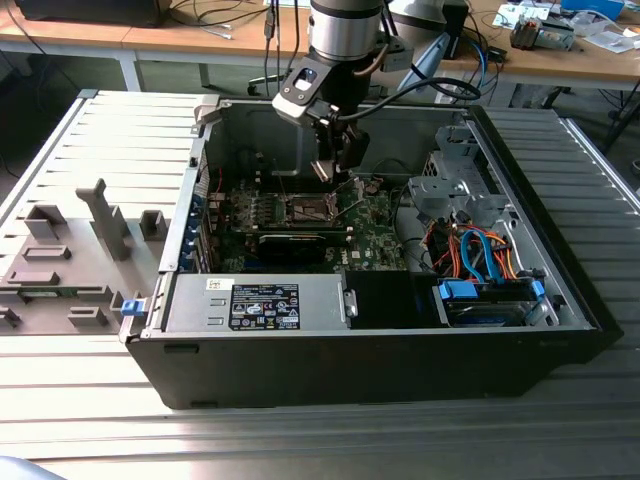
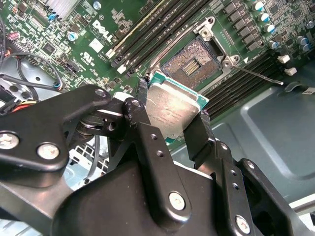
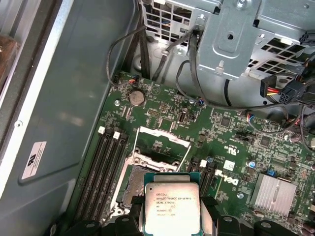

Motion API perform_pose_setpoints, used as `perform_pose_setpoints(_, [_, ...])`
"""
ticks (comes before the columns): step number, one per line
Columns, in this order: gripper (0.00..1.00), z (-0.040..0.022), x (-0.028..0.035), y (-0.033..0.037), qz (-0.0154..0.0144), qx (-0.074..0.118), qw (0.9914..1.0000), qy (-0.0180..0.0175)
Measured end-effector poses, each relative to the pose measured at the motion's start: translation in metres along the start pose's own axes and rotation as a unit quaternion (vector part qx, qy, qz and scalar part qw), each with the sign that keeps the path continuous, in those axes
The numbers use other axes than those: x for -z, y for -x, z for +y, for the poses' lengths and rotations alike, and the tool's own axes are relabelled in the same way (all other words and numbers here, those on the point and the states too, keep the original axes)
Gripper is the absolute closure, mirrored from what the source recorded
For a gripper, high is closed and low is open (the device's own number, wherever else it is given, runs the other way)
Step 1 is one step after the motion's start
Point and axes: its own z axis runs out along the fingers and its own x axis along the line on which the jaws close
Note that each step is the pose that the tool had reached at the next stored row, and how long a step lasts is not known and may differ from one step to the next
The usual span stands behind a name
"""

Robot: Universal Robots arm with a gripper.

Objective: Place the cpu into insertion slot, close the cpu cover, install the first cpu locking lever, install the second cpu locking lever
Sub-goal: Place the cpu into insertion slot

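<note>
My pincer (image 2: pixel 172 114) is closed on the chip (image 2: pixel 173 101), one black finger (image 2: pixel 139 110) on each of two opposite edges, with its grey metal top facing the camera in both wrist views. The chip hangs in the air and does not rest on anything. Just past it is the socket (image 2: pixel 193 60), its dark field of contacts bare, and in the first wrist view the chip (image 3: pixel 171 209) hides part of the socket (image 3: pixel 132 183). The silvery cover frame (image 3: pixel 160 147) stands swung up off the socket, and a thin metal lever (image 2: pixel 256 74) sticks out beside it. Long black memory slots (image 3: pixel 106 164) run alongside on the green board (image 3: pixel 221 132), and a silver finned block (image 3: pixel 275 194) sits farther off. In the exterior view my pincer (image 1: pixel 335 165) hangs in the upper middle of the frame, above the socket (image 1: pixel 308 208), inside the open computer case (image 1: pixel 300 372). The case lies on a slatted metal table (image 1: pixel 100 430), with a grey fixture (image 1: pixel 60 262) at the exterior view's left and wooden desks (image 1: pixel 200 35) behind.
</note>
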Motion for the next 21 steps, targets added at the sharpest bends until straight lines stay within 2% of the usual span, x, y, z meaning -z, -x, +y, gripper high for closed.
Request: perform_pose_setpoints(21, [0.46,0.0,0.0,0.0,-0.0007,-0.027,0.99965,-0.0001])
